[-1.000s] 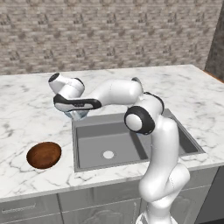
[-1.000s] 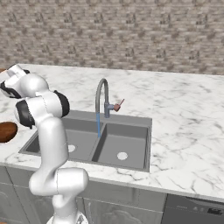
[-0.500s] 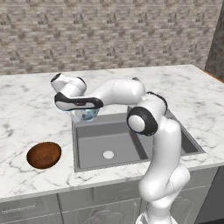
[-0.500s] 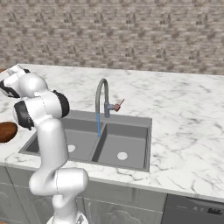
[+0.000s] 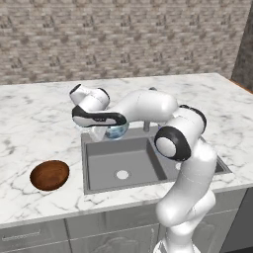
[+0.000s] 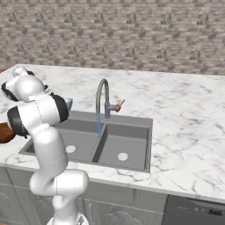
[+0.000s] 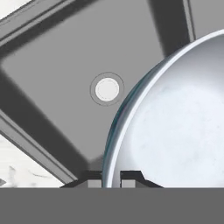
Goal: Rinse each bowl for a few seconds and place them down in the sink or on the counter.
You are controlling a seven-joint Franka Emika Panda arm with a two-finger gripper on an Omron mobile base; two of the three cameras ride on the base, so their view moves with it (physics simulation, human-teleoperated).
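The gripper [image 7: 111,178] is clamped on the rim of the pale bowl [image 5: 115,131] — in the hand view its two dark fingertips [image 7: 91,178] sit tight on either side of the thin white edge, with the bowl's glossy inside spreading up and to the right. Seen from the left base view, the arm reaches over from the lower right and holds that bowl in the air above the back left corner of the sink [image 5: 148,180], over the left basin and close to where the basin wall meets the counter [image 5: 34,123]. Below the bowl in the hand view lies the grey basin floor with its round drain [image 7: 106,89], well clear of the bowl. The brown bowl [image 5: 49,175] rests upright on the counter to the left of the sink, near the front edge and apart from the basin rim; in the right base view it shows as a dark sliver at the left edge, mostly cut off by the picture's edge. The tap [image 6: 103,99] stands at the back of the sink between the two basins, and a thin blue stream of water [image 6: 99,125] falls from its spout toward the divider between the basins — the pale bowl is off to the left of that stream, not under it. A small red handle [image 6: 119,104] sticks out from the tap's side.
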